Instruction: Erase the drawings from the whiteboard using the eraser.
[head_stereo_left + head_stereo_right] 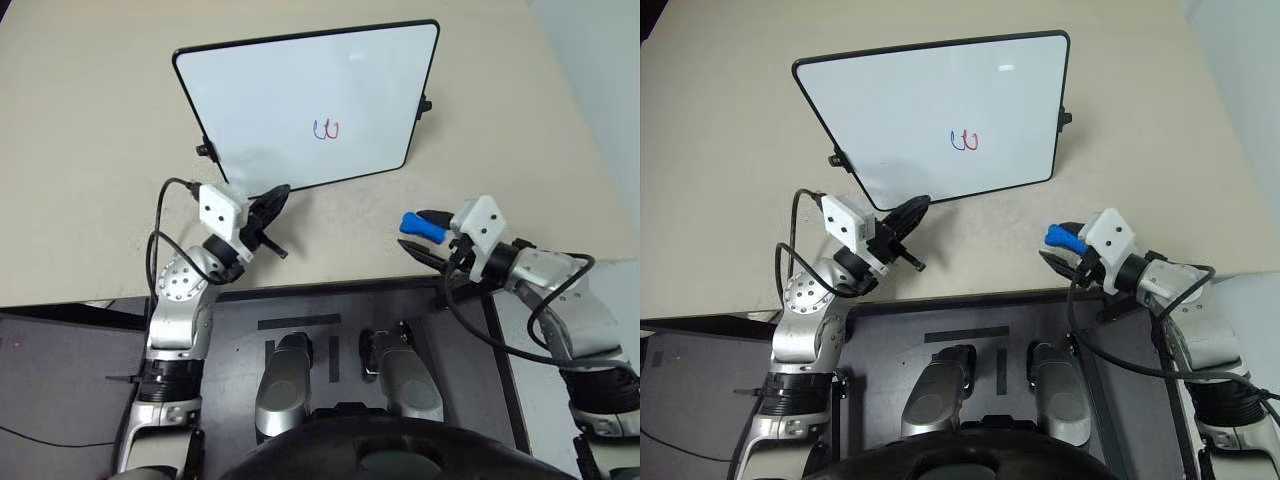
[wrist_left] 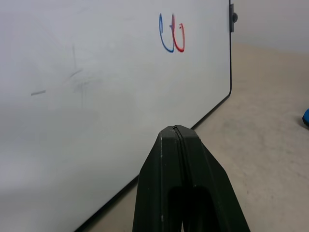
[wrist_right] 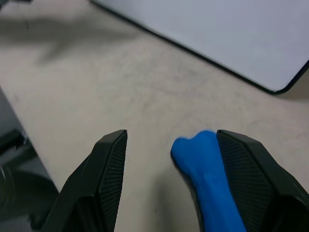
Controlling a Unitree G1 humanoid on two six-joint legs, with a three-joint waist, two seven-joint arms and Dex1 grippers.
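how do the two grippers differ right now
The left gripper has its fingers pressed together with nothing between them, while the right gripper stands open with the blue eraser lying against one finger. The left gripper sits close to the whiteboard at its near edge; the right gripper is off to the side, apart from the board. Both have two black fingers, and both are over the beige table.
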